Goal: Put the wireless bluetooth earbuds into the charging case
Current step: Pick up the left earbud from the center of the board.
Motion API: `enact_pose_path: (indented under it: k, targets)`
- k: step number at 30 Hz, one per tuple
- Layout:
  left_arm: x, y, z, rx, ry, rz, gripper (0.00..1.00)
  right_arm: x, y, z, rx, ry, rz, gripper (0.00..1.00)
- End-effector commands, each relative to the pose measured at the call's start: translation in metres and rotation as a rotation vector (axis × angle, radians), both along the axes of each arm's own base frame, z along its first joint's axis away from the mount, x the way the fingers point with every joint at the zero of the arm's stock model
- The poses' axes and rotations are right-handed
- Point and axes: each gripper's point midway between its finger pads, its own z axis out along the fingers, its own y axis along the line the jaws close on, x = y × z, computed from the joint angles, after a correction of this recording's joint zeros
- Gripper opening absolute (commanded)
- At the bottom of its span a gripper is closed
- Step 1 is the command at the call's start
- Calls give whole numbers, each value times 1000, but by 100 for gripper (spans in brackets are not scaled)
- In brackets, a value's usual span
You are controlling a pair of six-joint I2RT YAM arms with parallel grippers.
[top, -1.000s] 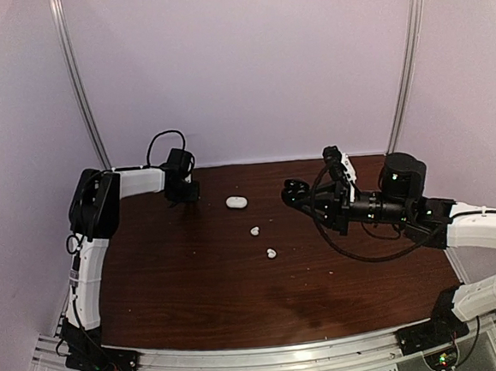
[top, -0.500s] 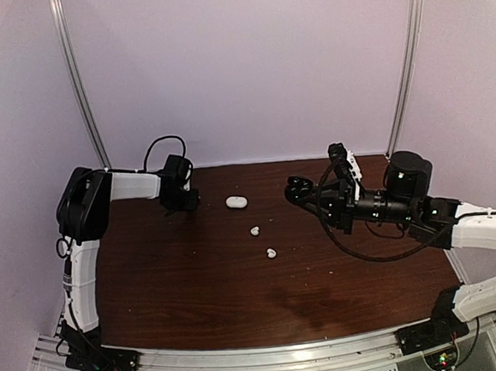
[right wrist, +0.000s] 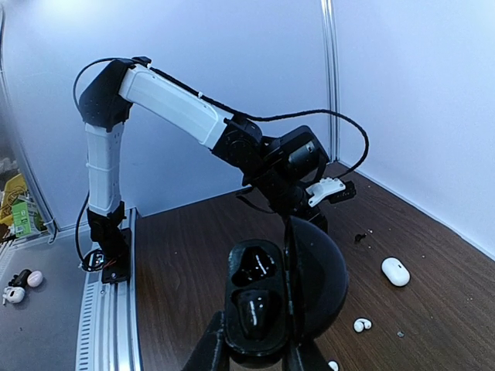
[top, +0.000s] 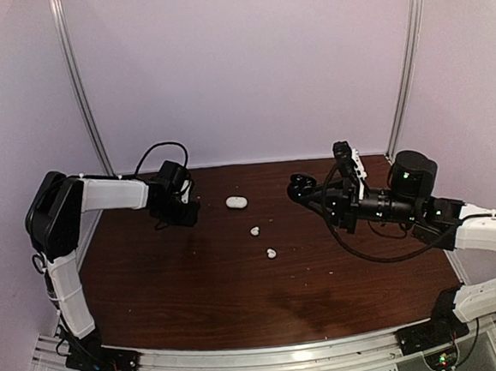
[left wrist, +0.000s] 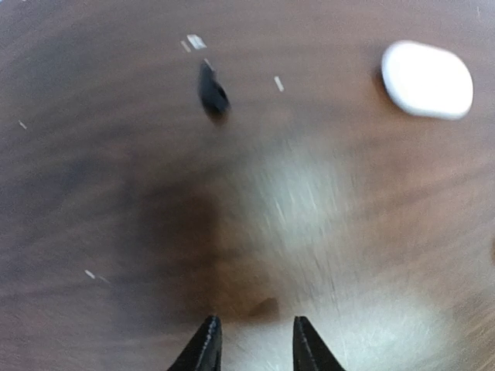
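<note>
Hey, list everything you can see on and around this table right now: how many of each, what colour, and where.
black charging case: one, black, lid open, held up off the table at the right.
white earbuds: two, white, lying apart mid-table; the second is nearer the arm bases.
black earbud: one, black, on the table ahead of the left gripper.
white oval case: one, white, far middle of the table.
table: one, dark brown wood.
left gripper: one, black fingers apart with nothing between them, over the far left of the table.
right gripper: one, black, shut on the black charging case.
</note>
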Motion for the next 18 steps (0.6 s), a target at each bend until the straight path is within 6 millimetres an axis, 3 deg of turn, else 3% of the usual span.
enact_pose_path:
  k: [1,6,12,18]
  targets:
    - [50,6,46,-68,-121,23,39,0,-4,-2,3,0,-9,10]
    - [78,-7,35,-76,-124,7,47,1,-4,-4,-2,0,-14,10]
    - [107,-18,26,-100,-145,19,45,2,-1,-5,-5,2,-9,10]
    - [124,-26,8,-88,-140,6,44,3,-1,-8,-9,8,-9,10]
